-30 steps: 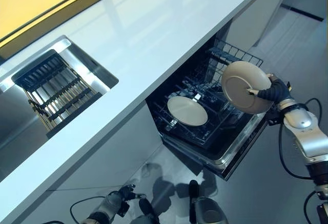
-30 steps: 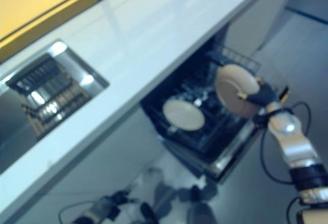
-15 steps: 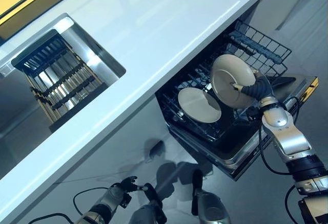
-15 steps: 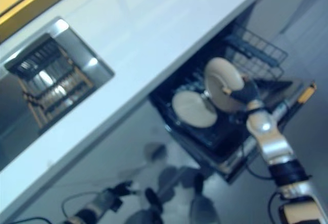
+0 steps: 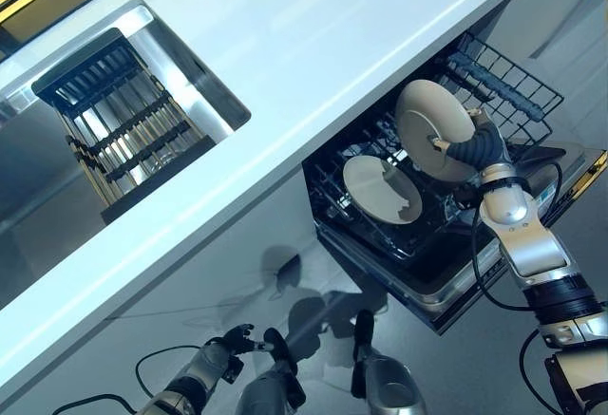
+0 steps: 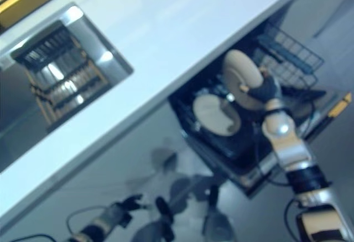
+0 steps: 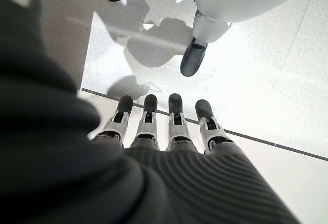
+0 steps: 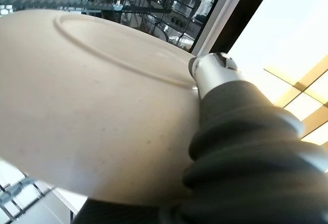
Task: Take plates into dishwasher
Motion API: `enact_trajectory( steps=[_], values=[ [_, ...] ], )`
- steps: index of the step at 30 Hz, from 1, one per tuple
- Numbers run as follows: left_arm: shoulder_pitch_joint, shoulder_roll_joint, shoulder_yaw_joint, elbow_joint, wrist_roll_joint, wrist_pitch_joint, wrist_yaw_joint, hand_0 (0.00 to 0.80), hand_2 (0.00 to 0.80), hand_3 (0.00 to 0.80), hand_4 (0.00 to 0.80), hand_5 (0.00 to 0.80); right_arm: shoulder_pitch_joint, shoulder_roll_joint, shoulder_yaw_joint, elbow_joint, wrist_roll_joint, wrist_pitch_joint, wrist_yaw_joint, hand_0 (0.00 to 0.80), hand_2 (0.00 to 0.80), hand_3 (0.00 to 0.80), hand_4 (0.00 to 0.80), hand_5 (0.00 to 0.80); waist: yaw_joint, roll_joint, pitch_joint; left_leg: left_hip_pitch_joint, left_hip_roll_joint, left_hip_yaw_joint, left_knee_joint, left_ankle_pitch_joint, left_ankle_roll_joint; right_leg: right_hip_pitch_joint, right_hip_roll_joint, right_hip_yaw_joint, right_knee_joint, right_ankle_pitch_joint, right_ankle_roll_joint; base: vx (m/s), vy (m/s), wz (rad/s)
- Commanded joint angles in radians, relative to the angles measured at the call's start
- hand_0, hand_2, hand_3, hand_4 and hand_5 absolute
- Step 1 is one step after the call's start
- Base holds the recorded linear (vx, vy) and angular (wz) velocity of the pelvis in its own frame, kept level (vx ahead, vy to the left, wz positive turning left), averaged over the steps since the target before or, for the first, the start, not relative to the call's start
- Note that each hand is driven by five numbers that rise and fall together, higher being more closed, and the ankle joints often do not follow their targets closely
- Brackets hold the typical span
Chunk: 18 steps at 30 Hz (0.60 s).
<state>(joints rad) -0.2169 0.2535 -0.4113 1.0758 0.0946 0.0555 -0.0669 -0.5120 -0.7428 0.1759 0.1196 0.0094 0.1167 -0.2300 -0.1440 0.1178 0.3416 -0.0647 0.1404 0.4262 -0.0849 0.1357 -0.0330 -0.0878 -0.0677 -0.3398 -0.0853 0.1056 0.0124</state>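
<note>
My right hand [image 5: 472, 149] is shut on a cream plate [image 5: 432, 128], pinching its rim and holding it on edge over the open dishwasher's lower rack [image 5: 503, 87]. The plate's underside [image 8: 87, 111] fills the right wrist view, with my thumb [image 8: 212, 70] pressed on it. A second cream plate [image 5: 380, 190] stands in the rack just left of and below the held one. My left hand [image 5: 228, 353] hangs low by the floor, fingers [image 7: 171, 121] straight and holding nothing.
A long white countertop [image 5: 285, 45] runs above the dishwasher, overhanging the rack's back. A steel sink [image 5: 204, 83] with a dark dish rack [image 5: 119, 125] inside sits at the left. The pulled-out dishwasher door [image 5: 560, 182] lies at the right over grey floor.
The camera has shifted. My right hand has carried the plate slightly down and closer to the standing plate in the rack. The left hand stays low.
</note>
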Motion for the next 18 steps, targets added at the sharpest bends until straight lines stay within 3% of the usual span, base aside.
enact_trajectory(
  steps=[1, 12, 18],
  values=[
    [-0.001, 0.071, 0.0, 0.008, -0.001, -0.007, 0.015, 0.0, 0.0, 0.0, 0.0, 0.0, -0.108, -0.043, -0.014, -0.083, -0.067, -0.032, -0.045, 0.8, 0.8, 0.8, 0.8, 0.8, 0.004, -0.092, -0.007, -0.017, -0.04, -0.011, -0.002, -0.109, -0.035, 0.017, 0.033, 0.04, 0.023, -0.151, 0.008, 0.0, 0.0, 0.0],
    [0.019, 0.089, 0.015, -0.002, 0.019, -0.008, 0.007, 0.0, 0.0, 0.0, 0.0, 0.0, -0.094, -0.143, -0.04, -0.111, -0.151, -0.01, -0.036, 0.8, 0.8, 0.8, 0.8, 0.8, 0.011, -0.103, -0.009, -0.015, -0.04, -0.019, -0.002, -0.114, -0.034, 0.032, 0.036, 0.038, 0.024, -0.156, 0.013, 0.012, -0.003, 0.07],
    [0.016, 0.09, 0.013, -0.004, 0.02, -0.002, 0.004, 0.0, 0.0, 0.0, 0.0, 0.0, -0.078, -0.133, -0.044, -0.092, -0.145, -0.004, -0.03, 0.8, 0.8, 0.8, 0.8, 0.8, 0.014, -0.104, -0.008, -0.014, -0.04, -0.021, -0.002, -0.116, -0.033, 0.037, 0.035, 0.036, 0.022, -0.156, 0.015, 0.0, 0.0, 0.0]
  ],
)
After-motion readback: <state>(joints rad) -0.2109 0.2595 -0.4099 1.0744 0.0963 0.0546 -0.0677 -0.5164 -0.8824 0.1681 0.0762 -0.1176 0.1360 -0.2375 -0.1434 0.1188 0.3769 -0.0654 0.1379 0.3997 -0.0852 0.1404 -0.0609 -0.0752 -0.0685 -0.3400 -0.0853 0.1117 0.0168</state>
